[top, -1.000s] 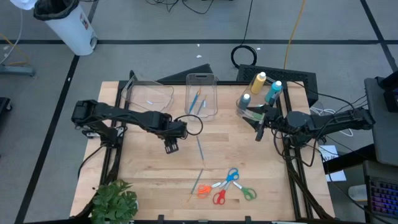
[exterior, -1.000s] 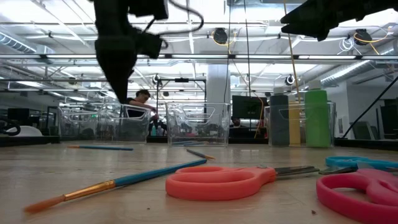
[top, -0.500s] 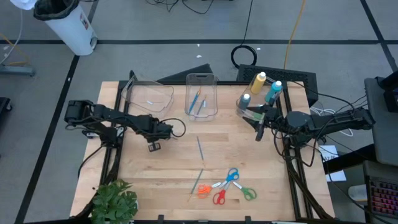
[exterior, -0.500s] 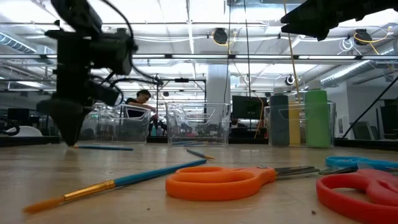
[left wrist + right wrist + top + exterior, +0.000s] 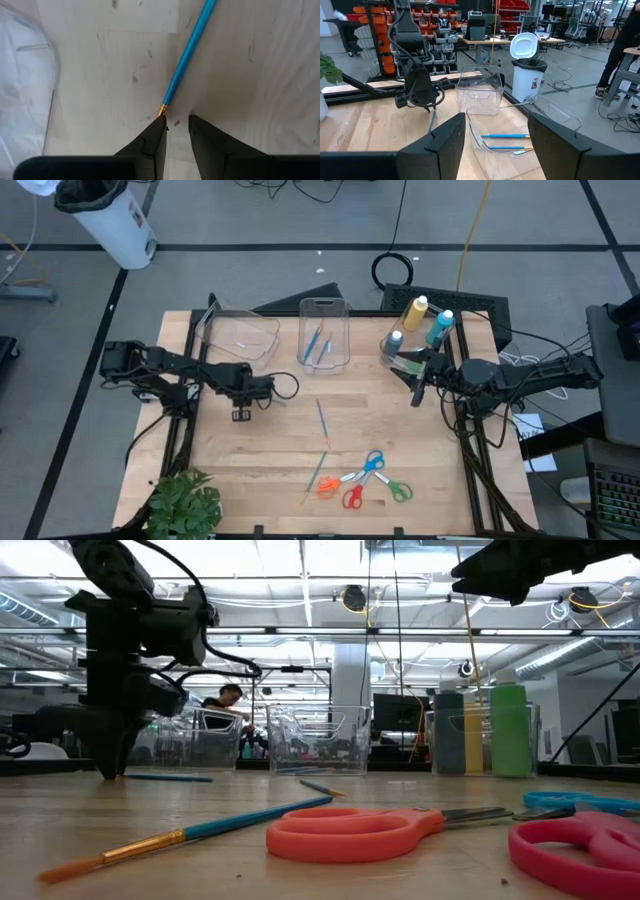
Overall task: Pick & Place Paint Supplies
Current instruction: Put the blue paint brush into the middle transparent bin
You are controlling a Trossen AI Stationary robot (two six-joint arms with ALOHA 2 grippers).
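Two arms are working the table [image 5: 420,470]: the right gripper [image 5: 416,392] is hanging spread and empty by the right edge, while the left gripper [image 5: 176,121] is sitting low toward the left edge, fingers nearly together with a thin empty gap. The blue brush [image 5: 187,55] is lying flat, its ferrule end touching one fingertip rather than sitting in the gap and its handle running away from that claw, so left is way nearer.

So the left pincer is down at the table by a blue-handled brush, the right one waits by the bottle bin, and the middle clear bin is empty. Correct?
Not quite. The middle clear bin is not empty: the high view shows thin blue brushes lying in it. The rest holds: the left pincer is down at the table by a blue-handled brush, and the right pincer waits by the bottle bin.
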